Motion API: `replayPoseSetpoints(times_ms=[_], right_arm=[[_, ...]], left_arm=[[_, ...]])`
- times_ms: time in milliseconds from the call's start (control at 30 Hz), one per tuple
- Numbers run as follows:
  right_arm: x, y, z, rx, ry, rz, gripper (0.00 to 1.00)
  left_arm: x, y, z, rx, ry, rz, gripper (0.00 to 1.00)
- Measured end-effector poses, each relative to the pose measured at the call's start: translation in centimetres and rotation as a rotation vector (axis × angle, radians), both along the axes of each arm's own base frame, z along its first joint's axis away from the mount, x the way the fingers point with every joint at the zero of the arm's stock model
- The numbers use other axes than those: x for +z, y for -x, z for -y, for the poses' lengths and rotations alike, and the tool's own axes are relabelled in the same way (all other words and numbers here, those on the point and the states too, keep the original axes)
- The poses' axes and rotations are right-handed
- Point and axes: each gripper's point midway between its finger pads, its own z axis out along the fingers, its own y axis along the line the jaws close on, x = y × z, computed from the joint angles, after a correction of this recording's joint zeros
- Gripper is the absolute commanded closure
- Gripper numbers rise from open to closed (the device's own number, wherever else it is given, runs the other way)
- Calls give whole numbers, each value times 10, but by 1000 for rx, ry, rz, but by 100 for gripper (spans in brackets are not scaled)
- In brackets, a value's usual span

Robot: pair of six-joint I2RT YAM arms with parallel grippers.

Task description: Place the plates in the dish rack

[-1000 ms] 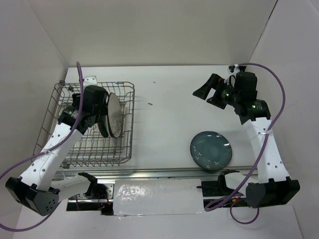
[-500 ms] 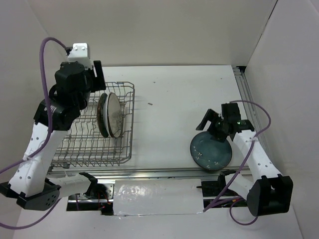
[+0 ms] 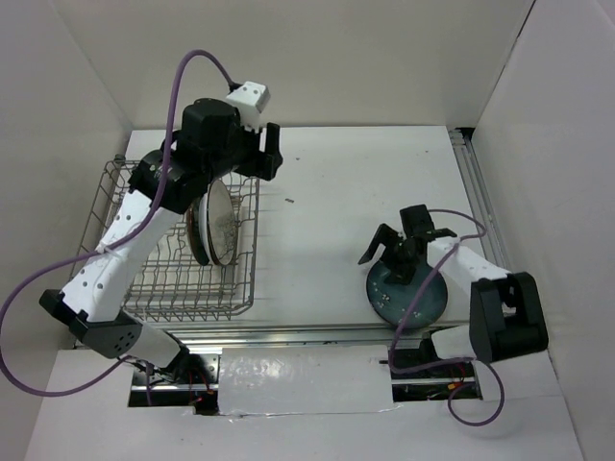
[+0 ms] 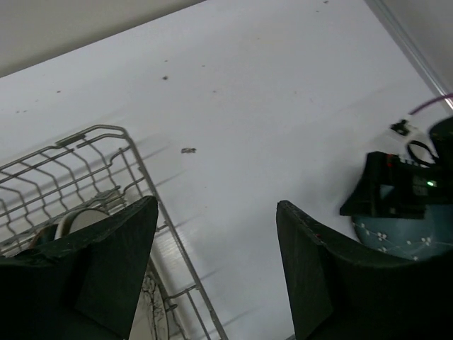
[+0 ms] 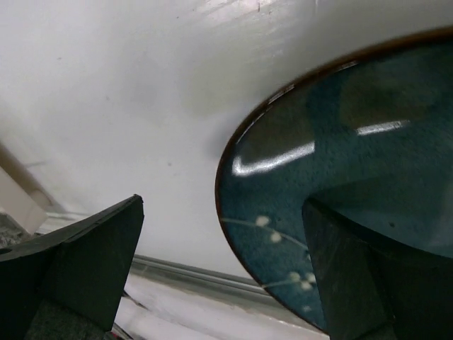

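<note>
The grey wire dish rack [image 3: 108, 202] stands at the left and holds upright plates: a cream patterned one [image 3: 224, 226] with a darker one [image 3: 197, 230] behind it. A speckled dark teal plate [image 3: 415, 298] lies flat on the table at the right. My left gripper [image 3: 265, 156] is open and empty, raised above the rack's far right corner; its wrist view [image 4: 216, 205] shows the rack's corner [image 4: 127, 152] below. My right gripper [image 3: 389, 254] is open and low at the teal plate's far left rim. In its wrist view [image 5: 225, 205] one finger is over the plate [image 5: 340, 177], the other over the table.
A metal rail [image 3: 288, 331] runs along the near table edge, with white sheeting in front of it. Another rail [image 3: 478, 192] lines the right wall. White walls close in the left, back and right sides.
My left arm has lifted out of the rack and swung right, empty. My right arm has come down from the far right to the teal plate's rim.
</note>
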Motion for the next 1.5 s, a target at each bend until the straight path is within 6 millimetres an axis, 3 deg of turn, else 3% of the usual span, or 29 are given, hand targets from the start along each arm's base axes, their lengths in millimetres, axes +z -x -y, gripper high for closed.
replayPoseSetpoints(times_ms=[100, 200, 467, 567, 700, 767, 867, 933, 1000, 1067, 1133, 1233, 1300, 1400, 1500], right_arm=[[-7, -11, -13, 9, -21, -21, 0], [-6, -26, -32, 42, -40, -23, 0], [2, -111, -98, 139, -76, 48, 0], [19, -143, -120, 169, -89, 106, 0], [66, -172, -127, 192, -73, 229, 0], [88, -173, -119, 185, -40, 282, 0], [121, -157, -88, 137, 18, 346, 0], [135, -135, -53, 70, 57, 377, 0], [137, -109, -15, -17, 97, 391, 0], [123, -77, 24, -117, 150, 348, 0], [103, -46, 47, -194, 175, 307, 0], [67, -1, 62, -268, 180, 202, 0], [51, 14, 70, -317, 176, 157, 0], [43, 14, 89, -415, 177, 105, 0], [47, -4, 107, -485, 176, 77, 0]], left_arm=[[3, 7, 17, -62, 14, 1, 19], [5, 9, 21, -81, 23, 3, 18], [5, 0, 3, -40, 32, 2, 18], [5, 1, -4, -32, 35, 0, 18], [9, 4, -10, -31, 47, 5, 18], [10, 4, -12, -31, 51, 8, 18], [11, 5, -13, -36, 55, 7, 18], [8, 7, -12, -47, 57, -3, 18], [2, 8, -9, -62, 57, -18, 18], [-5, 9, -6, -75, 55, -37, 18], [-13, 11, -1, -99, 56, -61, 18], [-19, 18, 14, -153, 66, -90, 18], [-25, 26, 34, -211, 78, -117, 18], [-40, 37, 73, -317, 91, -168, 18], [-76, 47, 117, -416, 100, -271, 18]])
